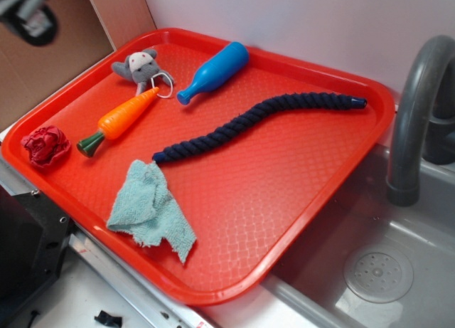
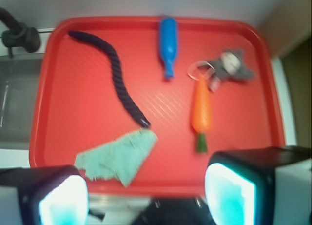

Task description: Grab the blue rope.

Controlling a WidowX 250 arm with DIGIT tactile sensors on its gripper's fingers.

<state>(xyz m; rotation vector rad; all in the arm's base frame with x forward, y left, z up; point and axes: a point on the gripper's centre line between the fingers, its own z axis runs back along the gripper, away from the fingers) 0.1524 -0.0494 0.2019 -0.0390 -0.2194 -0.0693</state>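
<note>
Your gripper (image 2: 146, 198) fills the bottom of the wrist view, jaws spread wide with nothing between them, hanging high over the near rim of the red tray (image 1: 298, 200); nothing grabbed yet.

Nearest risk is the teal rag (image 2: 119, 154), lower centre of the wrist frame; the blue rope (image 2: 117, 78) ends right at its upper corner, touching or nearly so; drop on that end and you'll likely pinch cloth with it, or cloth alone.

The rope runs from there up to the upper left of the wrist frame in a wavy line; aim mid-length, where bare tray lies on both sides; it looks floppy and thick, so a shallow or off-centre close could roll it out of the fingers.

Right of centre, the carrot toy (image 2: 201, 110) lies well apart; the blue bottle toy (image 2: 168, 42) at top centre is the wrong blue, don't confuse it; grey plush (image 2: 231, 66) further right; red crumpled thing (image 1: 44, 144) at far left of the exterior view; faucet (image 1: 416, 114) and sink (image 1: 377, 271) off-tray, no obstacle.
</note>
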